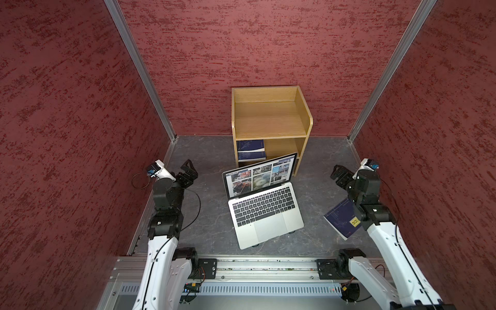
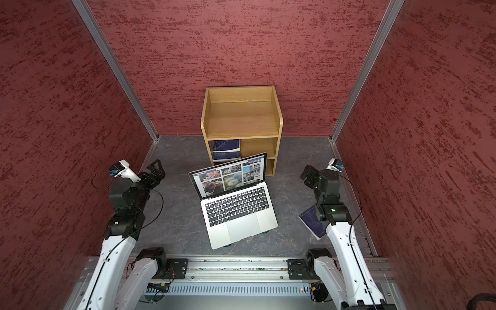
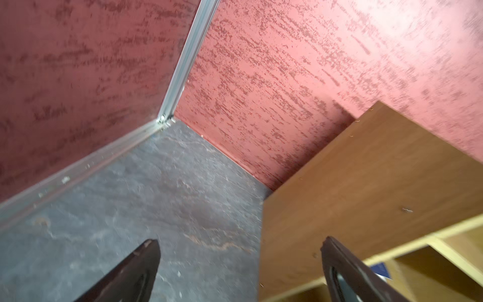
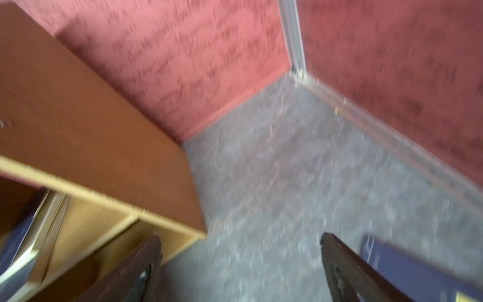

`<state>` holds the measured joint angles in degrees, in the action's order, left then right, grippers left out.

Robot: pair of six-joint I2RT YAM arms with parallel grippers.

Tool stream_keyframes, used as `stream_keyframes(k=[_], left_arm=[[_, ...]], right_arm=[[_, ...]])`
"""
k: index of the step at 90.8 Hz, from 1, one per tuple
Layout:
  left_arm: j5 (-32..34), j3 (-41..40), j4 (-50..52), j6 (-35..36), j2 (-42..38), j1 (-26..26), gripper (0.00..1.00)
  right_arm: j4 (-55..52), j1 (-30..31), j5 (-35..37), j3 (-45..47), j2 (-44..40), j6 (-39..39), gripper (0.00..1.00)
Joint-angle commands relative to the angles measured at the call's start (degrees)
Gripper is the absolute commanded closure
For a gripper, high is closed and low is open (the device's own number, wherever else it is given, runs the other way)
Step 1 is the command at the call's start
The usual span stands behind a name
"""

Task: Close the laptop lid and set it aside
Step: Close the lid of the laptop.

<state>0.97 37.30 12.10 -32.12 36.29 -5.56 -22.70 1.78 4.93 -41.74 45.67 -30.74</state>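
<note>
Over on my left, L gripper [image 1: 191,170] hangs above the grey tabletop [image 1: 209,214], jaws spread wide w/ nothing btwn them, aimed at the far corner beside the wooden shelf [image 1: 271,120]; elbow bent, well apart from the laptop [image 1: 265,214]. Mid-table, laptop sits just in front of the shelf w/ the laptop lid [image 1: 259,174] up, screen lit, so I judge nothing's done yet: closing + setting aside both remain. On my right, R gripper [image 1: 337,174] is likewise released & empty, near the wall, forearm over a dark blue book [image 1: 338,218].
</note>
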Motion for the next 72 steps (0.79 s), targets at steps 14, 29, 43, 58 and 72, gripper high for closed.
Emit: stream_keyframes(k=[14,29,43,58,72], left_arm=[[-8.6,11.7,22.0,-0.5,0.0,7.8,0.00],[-0.2,22.0,28.1,2.8,5.1,20.5,0.10],[9.6,32.9,37.1,5.1,13.8,27.7,0.40],[8.3,40.2,40.8,6.8,21.3,27.4,0.70],[0.7,44.3,41.2,6.4,27.5,27.3,0.81]], right_arm=[[-19.0,3.8,-21.2,-0.2,-8.0,-4.1,0.10],[-24.7,13.7,-19.5,-0.2,-7.5,-4.7,0.47],[-24.4,24.6,-14.0,1.3,-7.1,-7.4,0.99],[-14.6,33.9,-13.1,9.0,-6.4,-12.8,1.00],[-3.8,43.3,-7.9,12.6,-1.0,-14.1,1.00]])
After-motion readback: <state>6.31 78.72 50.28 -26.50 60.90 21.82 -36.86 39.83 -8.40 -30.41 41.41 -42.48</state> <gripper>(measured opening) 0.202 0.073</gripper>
